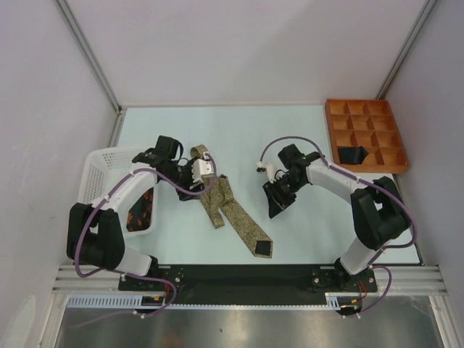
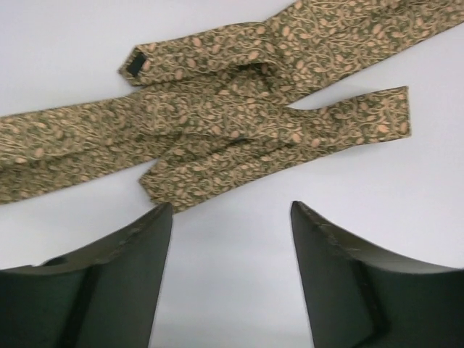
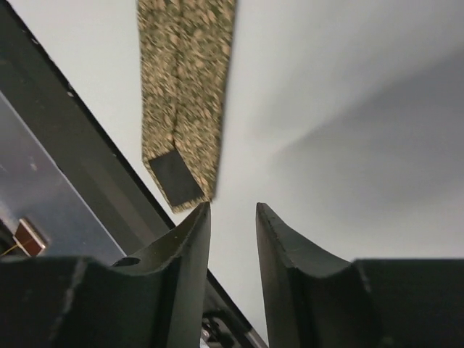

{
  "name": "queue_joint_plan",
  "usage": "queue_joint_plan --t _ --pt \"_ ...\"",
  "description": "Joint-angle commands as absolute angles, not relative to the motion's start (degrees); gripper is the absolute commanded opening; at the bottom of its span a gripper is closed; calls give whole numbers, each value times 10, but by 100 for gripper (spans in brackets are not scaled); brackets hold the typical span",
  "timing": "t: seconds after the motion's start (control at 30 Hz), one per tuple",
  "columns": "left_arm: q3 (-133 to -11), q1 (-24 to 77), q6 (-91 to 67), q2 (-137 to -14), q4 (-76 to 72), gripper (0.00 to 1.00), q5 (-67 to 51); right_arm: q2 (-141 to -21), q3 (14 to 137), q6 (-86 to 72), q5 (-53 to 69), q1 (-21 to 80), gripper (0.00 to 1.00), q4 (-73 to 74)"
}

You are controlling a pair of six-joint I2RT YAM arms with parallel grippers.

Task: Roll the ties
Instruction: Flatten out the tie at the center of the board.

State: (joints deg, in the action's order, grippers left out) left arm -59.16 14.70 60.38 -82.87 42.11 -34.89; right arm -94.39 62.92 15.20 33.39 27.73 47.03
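Note:
The olive-tan patterned tie (image 1: pixel 230 209) lies loosely on the table, bunched and crossed over itself at its far end, its wide tip with the dark lining (image 1: pixel 262 249) near the front edge. My left gripper (image 1: pixel 196 185) hovers just left of the bunched part, open and empty. In the left wrist view the crossed folds of the tie (image 2: pixel 217 119) lie beyond the gripper (image 2: pixel 230 208). My right gripper (image 1: pixel 275 209) hovers right of the tie, its jaws narrowly apart with nothing between them (image 3: pixel 232 208). The tie's lined tip (image 3: pixel 175 177) lies just ahead of it. A black tie (image 1: pixel 353 154) sits in the orange tray.
The orange compartment tray (image 1: pixel 366 116) stands at the back right. A white mesh basket (image 1: pixel 101 170) stands at the left, holding a dark item with orange pattern (image 1: pixel 141 210). The black front rail (image 1: pixel 239 274) runs along the table's near edge.

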Motion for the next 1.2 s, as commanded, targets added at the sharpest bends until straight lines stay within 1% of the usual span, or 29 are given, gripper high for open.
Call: queue_joint_plan --t 0.0,0.03,0.1,0.13,0.17,0.3,0.33,0.4,0.53,0.6,0.67,0.7,0.73,0.8,0.83,0.87,0.9,0.93,0.97,1.0,1.03,1.07,1.17 --pt "-563 164 581 -793 435 74 -390 -990 639 132 409 324 38 406" --pt "-553 177 573 -787 430 77 -388 -999 640 131 408 334 39 401" --pt "-531 188 566 -781 413 92 -383 -1020 640 128 401 364 40 396" --pt "-526 200 552 -777 408 97 -383 -1024 640 124 382 372 44 386" --pt "-513 207 542 -775 394 100 -381 -1026 639 117 376 380 48 381" --pt "-471 276 506 -753 354 99 -349 -1045 647 104 343 416 50 371" --pt "-462 285 499 -749 346 98 -338 -1047 647 102 332 420 54 370" --pt "-437 307 494 -735 323 98 -331 -1049 642 98 319 430 56 365" --pt "-394 350 482 -708 262 97 -289 -1064 635 95 278 457 55 356" --pt "-374 370 475 -700 224 97 -274 -1073 634 96 255 462 54 355" --pt "-354 388 457 -701 179 93 -236 -1090 634 98 236 469 52 355" --pt "-349 402 456 -710 168 90 -226 -1096 634 99 220 471 49 356" --pt "-347 406 454 -715 160 83 -216 -1101 633 98 205 471 47 355" --pt "-350 410 445 -724 149 71 -200 -1106 626 107 160 471 42 347" --pt "-352 409 440 -728 149 54 -191 -1104 612 112 141 472 40 344" --pt "-357 407 437 -725 152 43 -183 -1099 606 125 125 468 37 344" --pt "-360 390 438 -722 162 34 -192 -1096 599 130 107 466 30 346" --pt "-366 375 444 -708 174 20 -206 -1093 592 134 98 462 27 349" --pt "-378 361 447 -701 202 14 -216 -1089 582 141 91 457 24 354" --pt "-387 326 454 -691 217 11 -229 -1080 578 146 88 440 21 372" --pt "-395 310 472 -683 233 8 -252 -1078 577 153 85 433 20 381" --pt "-416 294 482 -668 259 7 -261 -1074 572 160 78 424 20 389" --pt "-464 230 497 -671 266 6 -270 -1063 567 203 47 375 18 417"
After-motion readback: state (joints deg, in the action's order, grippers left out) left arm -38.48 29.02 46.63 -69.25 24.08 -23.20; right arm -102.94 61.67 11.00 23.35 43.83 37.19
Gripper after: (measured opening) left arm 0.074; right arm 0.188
